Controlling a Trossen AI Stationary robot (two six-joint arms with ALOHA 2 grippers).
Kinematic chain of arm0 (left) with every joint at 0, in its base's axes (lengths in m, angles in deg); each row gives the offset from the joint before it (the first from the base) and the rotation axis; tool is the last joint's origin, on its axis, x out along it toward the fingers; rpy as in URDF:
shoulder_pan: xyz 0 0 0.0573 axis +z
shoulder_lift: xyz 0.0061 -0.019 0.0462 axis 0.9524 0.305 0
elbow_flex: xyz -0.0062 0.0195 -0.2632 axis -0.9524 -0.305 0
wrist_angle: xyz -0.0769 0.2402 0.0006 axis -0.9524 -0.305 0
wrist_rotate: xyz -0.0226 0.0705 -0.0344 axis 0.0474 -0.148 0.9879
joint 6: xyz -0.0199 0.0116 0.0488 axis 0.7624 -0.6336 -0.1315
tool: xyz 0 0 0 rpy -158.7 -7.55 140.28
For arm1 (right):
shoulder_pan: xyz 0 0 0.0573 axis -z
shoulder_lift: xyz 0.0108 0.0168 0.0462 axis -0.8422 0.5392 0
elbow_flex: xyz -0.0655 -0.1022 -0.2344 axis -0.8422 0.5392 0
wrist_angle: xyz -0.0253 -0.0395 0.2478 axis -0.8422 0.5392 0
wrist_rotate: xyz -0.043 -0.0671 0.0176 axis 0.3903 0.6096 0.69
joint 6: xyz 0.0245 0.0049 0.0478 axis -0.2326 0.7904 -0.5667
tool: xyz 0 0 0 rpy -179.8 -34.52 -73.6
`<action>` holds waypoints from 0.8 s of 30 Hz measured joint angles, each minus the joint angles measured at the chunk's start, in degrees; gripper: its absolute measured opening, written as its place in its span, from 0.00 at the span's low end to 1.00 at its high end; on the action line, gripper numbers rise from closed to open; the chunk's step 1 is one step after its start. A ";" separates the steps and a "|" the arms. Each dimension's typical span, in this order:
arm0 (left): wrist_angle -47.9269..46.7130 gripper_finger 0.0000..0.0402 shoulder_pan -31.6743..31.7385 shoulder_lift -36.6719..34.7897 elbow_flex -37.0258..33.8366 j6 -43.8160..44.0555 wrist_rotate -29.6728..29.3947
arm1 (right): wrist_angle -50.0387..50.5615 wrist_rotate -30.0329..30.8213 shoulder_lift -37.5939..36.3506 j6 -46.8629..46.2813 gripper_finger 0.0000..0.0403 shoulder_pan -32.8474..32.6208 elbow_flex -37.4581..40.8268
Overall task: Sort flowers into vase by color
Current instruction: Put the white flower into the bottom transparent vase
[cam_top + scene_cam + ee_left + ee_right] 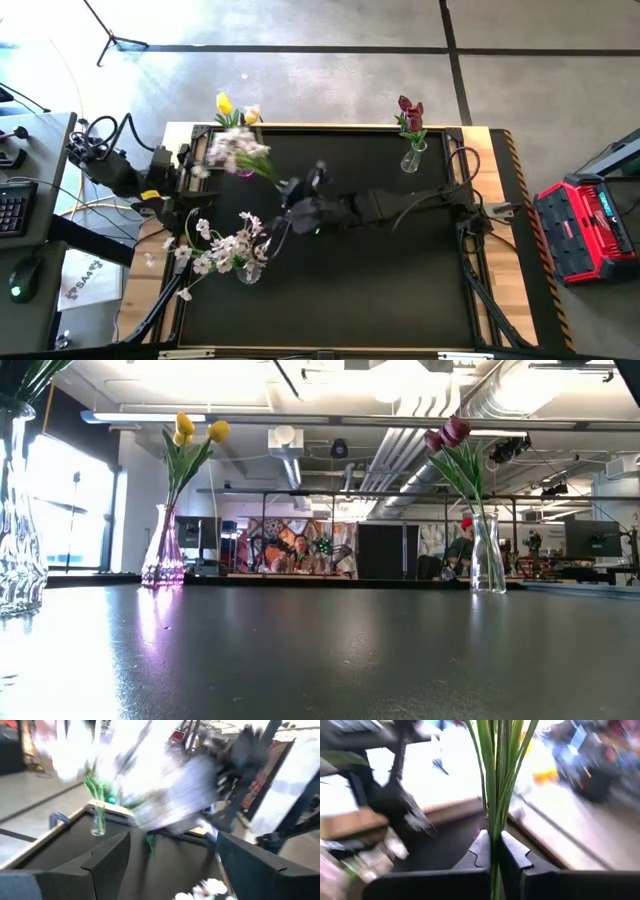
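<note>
White-pink spray [237,151] in right fingers [512,851], over table's far left part

legible text — "SA4" on the white sheet, lower left

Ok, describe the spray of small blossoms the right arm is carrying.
The spray is a bundle of thin green stems topped by a loose cluster of small white-pinkish blossoms, artificial-looking. The right hand is shut on the stems, which rise between its fingers. Seen from above, it hangs tilted over the table's far left part, blossoms toward the yellow tulips, clear of the table. It is blurred, so finer detail cannot be told.
</note>
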 joint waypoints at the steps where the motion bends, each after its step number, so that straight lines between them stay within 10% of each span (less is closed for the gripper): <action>1: 0.89 0.71 0.12 0.82 -0.01 -1.09 -0.76 | -3.93 -1.91 -0.35 4.67 0.00 0.41 0.00; 13: 15.92 0.71 4.03 6.83 -0.02 -8.63 3.82 | -23.80 -27.80 -1.21 24.89 0.00 5.05 -0.02; 24: 22.62 0.66 7.82 12.60 -0.07 -8.86 8.51 | -25.99 -33.60 -1.21 24.87 0.00 5.25 -0.02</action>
